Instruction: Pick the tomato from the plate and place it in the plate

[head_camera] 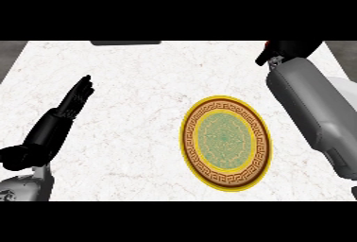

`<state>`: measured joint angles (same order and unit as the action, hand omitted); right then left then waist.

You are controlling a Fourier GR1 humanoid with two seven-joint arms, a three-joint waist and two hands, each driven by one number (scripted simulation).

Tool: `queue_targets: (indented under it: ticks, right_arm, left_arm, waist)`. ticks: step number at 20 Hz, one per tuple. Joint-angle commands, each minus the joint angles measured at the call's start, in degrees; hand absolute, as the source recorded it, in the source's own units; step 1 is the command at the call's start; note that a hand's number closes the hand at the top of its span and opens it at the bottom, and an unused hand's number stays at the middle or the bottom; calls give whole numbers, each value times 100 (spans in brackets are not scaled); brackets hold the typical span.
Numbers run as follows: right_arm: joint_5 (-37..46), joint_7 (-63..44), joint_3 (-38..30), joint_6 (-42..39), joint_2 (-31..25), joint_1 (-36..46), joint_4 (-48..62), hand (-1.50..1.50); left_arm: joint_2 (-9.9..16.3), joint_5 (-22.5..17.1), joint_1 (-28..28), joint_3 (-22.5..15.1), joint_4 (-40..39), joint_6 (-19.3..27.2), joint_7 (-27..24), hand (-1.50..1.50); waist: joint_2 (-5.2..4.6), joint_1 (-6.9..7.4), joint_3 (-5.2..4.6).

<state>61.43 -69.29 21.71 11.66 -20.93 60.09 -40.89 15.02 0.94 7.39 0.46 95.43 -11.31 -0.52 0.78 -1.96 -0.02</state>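
Lying toward the worktop's (pixel 140 94) right edge, a gold-rimmed patterned plate (pixel 226 142) carries nothing; only a bit of the tomato can be seen, at the right hand; the left hand (pixel 59 120) rests open, fingers straight, near the left edge; the right hand (pixel 279 49), at the far right corner, is mostly hidden, fingers unclear.

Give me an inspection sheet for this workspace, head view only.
Surface: white marbled counter, no spills seen.
Job's things: ornate plate right of centre, nothing on it; a bit of the red tomato seen at the right hand, a second, white plate partly seen at the right edge.
Clutter: nothing seen.
Hands: left robot hand open, fingers straight, resting at left; right robot hand at top right, mostly hidden behind its forearm, fingers not readable.
Cables: nothing seen.
Surroundings: dark object at the far edge, cut off; grey floor beyond the counter.
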Motion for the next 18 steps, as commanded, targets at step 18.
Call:
queue_targets:
  ticks: [18]
  right_arm:
    - [-414,556,-2523,1520,-1234,-2530,-38,150]
  left_arm:
    - [-161,241,68,-194,95,-4,-23,0]
  waist:
    - [-111,180,16]
